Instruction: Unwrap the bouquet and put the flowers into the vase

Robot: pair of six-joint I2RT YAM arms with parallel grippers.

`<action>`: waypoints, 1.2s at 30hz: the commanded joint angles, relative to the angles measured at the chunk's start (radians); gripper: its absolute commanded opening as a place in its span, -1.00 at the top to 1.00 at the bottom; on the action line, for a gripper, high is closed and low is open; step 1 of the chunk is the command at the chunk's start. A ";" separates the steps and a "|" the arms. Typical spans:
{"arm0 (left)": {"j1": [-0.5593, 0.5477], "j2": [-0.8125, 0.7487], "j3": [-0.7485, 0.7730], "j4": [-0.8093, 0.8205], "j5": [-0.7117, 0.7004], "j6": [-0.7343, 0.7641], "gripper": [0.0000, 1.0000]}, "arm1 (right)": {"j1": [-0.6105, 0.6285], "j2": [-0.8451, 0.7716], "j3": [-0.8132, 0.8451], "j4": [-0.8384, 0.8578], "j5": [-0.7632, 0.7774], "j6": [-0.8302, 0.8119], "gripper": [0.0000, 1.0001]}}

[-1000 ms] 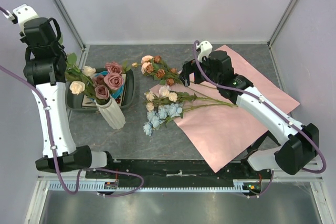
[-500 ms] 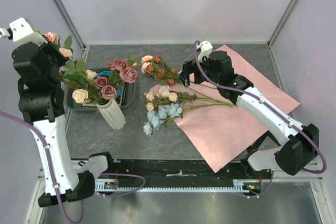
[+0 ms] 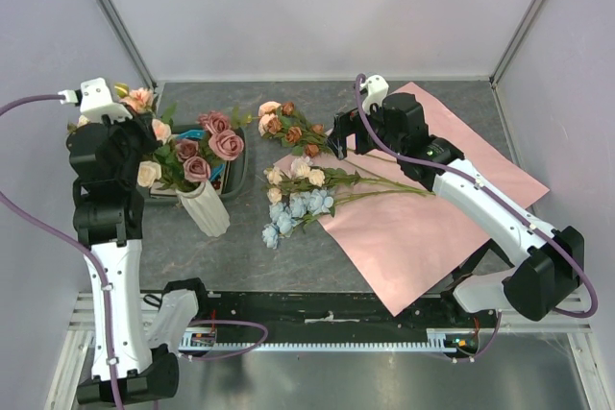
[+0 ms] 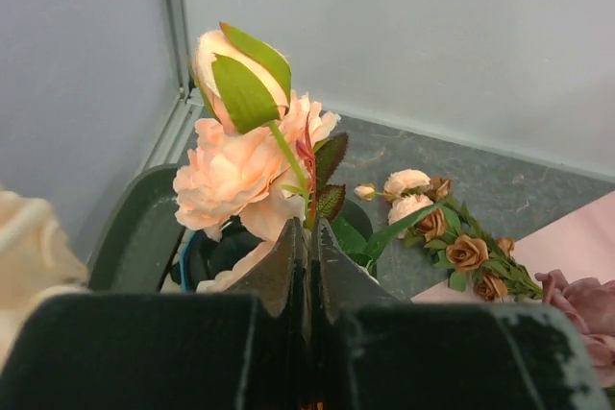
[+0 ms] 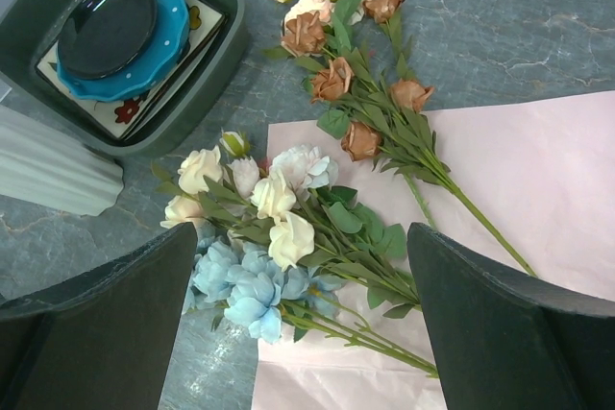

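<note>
Flowers (image 3: 213,141) are partly in: mauve and cream roses already stand in the white ribbed vase (image 3: 205,206). The left gripper (image 4: 309,237), pinched together on a peach rose (image 4: 231,170) stem, holds it just left of them. Pink paper (image 3: 432,228) lies unwrapped. 3 sprays (image 3: 298,175) lie on the table under the right gripper (image 5: 303,266), whose jaws are wide apart.
</note>
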 commanded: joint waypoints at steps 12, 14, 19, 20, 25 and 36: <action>-0.002 0.053 0.186 -0.111 0.011 -0.072 -0.96 | 0.002 0.010 -0.030 0.045 0.001 0.013 -0.96; -0.002 0.073 0.295 -0.144 0.065 -0.097 -0.98 | 0.003 0.019 -0.044 0.041 0.009 0.002 -0.96; -0.002 0.104 0.470 -0.185 0.218 -0.144 -0.99 | 0.003 0.061 -0.076 0.022 0.107 -0.039 -0.96; -0.002 0.102 0.483 -0.176 0.258 -0.151 -0.97 | 0.002 0.070 -0.080 0.015 0.128 -0.050 -0.96; -0.009 0.128 0.373 0.096 0.793 -0.383 -0.84 | -0.023 0.201 -0.041 -0.125 0.347 -0.214 -0.75; -0.471 0.231 0.178 0.215 0.843 -0.395 -0.69 | -0.075 0.461 0.018 0.089 0.265 -0.403 -0.20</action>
